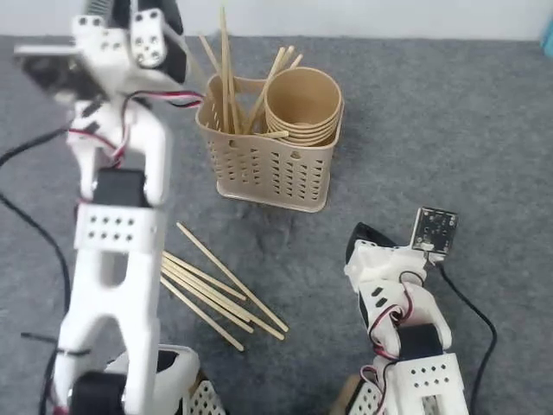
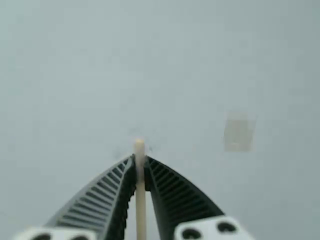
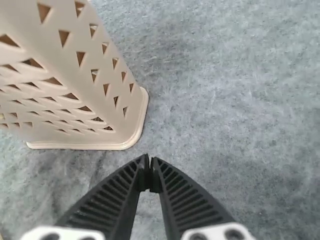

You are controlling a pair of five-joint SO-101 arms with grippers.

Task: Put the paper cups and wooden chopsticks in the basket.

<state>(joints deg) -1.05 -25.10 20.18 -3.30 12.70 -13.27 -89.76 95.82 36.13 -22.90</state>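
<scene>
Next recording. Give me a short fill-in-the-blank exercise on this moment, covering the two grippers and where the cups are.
1. The left gripper is shut on a single wooden ____.
2. The paper cups stand stacked inside the ____.
3. The right gripper, low beside that container's corner, is shut and holds ____.

Missing words: chopstick; basket; nothing.
</scene>
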